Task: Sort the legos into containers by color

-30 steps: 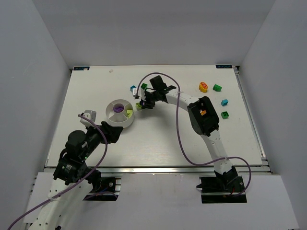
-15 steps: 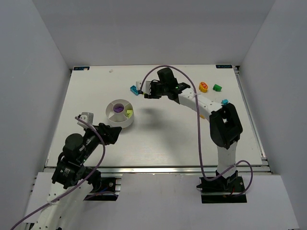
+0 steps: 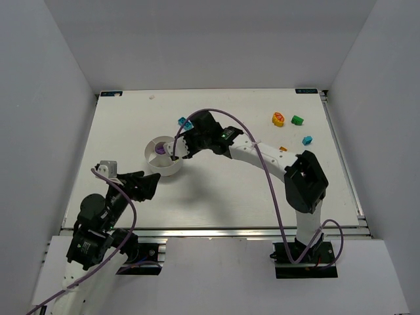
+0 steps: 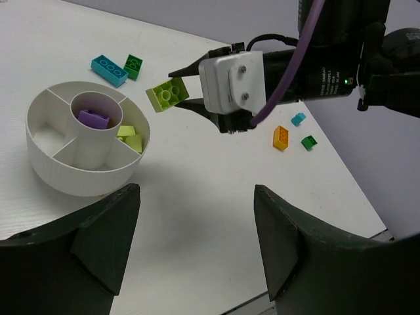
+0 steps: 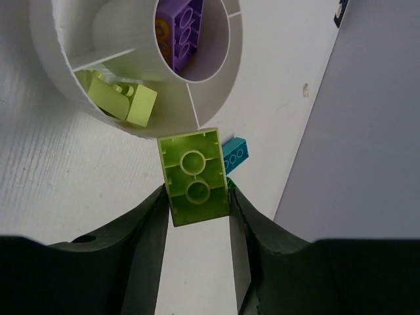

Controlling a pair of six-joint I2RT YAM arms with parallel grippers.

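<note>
The white divided bowl [image 3: 162, 168] stands left of the table's middle. In the left wrist view its [image 4: 77, 178] centre cup holds a purple brick [image 4: 94, 119] and one wedge holds lime bricks [image 4: 130, 136]. My right gripper [image 3: 176, 150] is shut on a lime brick [image 5: 195, 177] and holds it in the air at the bowl's right rim [image 5: 65, 77]; the brick shows in the left wrist view [image 4: 168, 93]. My left gripper [image 4: 197, 216] is open and empty, near and left of the bowl [image 3: 146, 184].
A cyan brick [image 4: 109, 70] and a dark green brick [image 4: 134, 65] lie behind the bowl. At the back right lie an orange piece [image 3: 278, 119], a green brick [image 3: 297, 120], a cyan brick [image 3: 306, 140] and a small orange brick [image 3: 283, 149].
My right gripper lifted the lime brick from the table beside the bowl, swung back, then came to the bowl's right rim. My left gripper barely moved.
</note>
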